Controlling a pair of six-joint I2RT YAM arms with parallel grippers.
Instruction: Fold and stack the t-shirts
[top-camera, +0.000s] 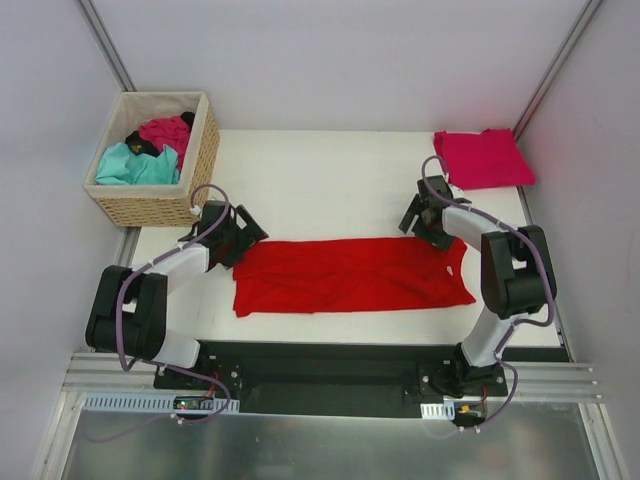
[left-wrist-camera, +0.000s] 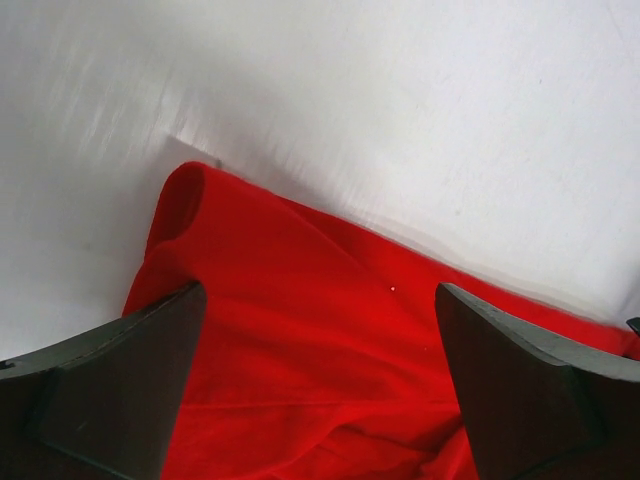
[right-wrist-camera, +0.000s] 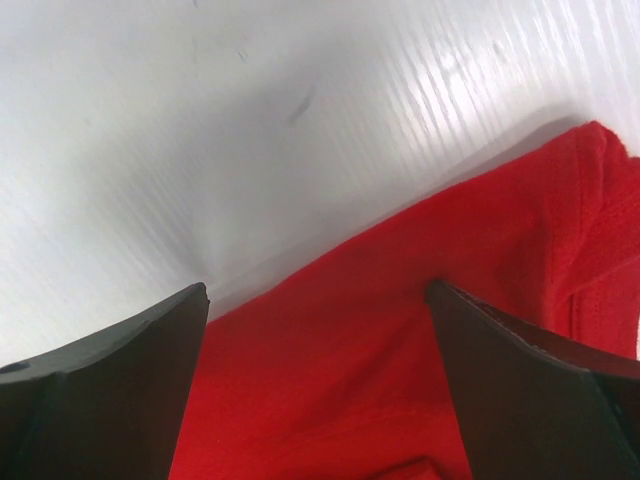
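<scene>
Bright red t-shirt (top-camera: 350, 275), folded into a long band, lies along the table's (top-camera: 320, 180) near edge. Left gripper (top-camera: 241, 238) at its far left corner and right gripper (top-camera: 418, 226) at its far right corner, both with fingers spread, gripping nothing. Crimson t-shirt (top-camera: 483, 158) folded at the far right corner. Wicker basket (top-camera: 150, 208) at the far left corner.

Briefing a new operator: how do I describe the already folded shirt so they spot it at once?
On the white table, look to the far right corner, opposite the wicker basket. The pinkish crimson t-shirt lies there, a flat folded rectangle; the bright red t-shirt is stretched long across the near side, the other shirts bunched in the basket.
</scene>
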